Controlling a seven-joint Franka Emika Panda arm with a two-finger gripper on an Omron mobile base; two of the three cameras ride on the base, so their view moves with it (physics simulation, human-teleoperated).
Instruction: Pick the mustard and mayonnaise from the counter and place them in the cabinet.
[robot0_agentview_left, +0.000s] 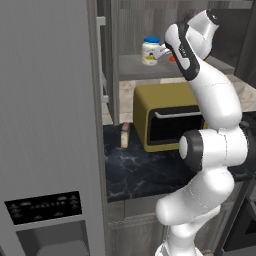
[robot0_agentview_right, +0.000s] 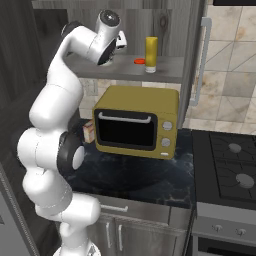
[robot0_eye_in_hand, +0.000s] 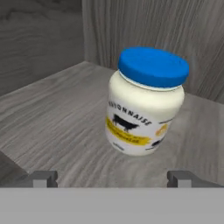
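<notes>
The mayonnaise (robot0_eye_in_hand: 146, 103), a white jar with a blue lid, stands on the grey shelf of the cabinet (robot0_eye_in_hand: 57, 113), just beyond my gripper (robot0_eye_in_hand: 113, 177). The gripper is open, its fingertips (robot0_eye_in_hand: 43, 178) spread wider than the jar and apart from it. From the left base the jar (robot0_agentview_left: 150, 51) sits at the shelf's left end with the gripper (robot0_agentview_left: 161, 51) right beside it. From the right base the mustard (robot0_agentview_right: 151, 54), a slim yellow bottle, stands upright on the same shelf (robot0_agentview_right: 167, 70), to the right of the gripper (robot0_agentview_right: 120, 44). The arm hides the jar there.
An olive-yellow toaster oven (robot0_agentview_right: 137, 120) sits on the black counter (robot0_agentview_right: 140, 175) under the shelf, with a small tan box (robot0_agentview_left: 125, 135) to its left. A red-orange disc (robot0_agentview_right: 139, 61) lies near the mustard. A grey fridge (robot0_agentview_left: 45, 125) stands at left, a stove (robot0_agentview_right: 230, 165) at right.
</notes>
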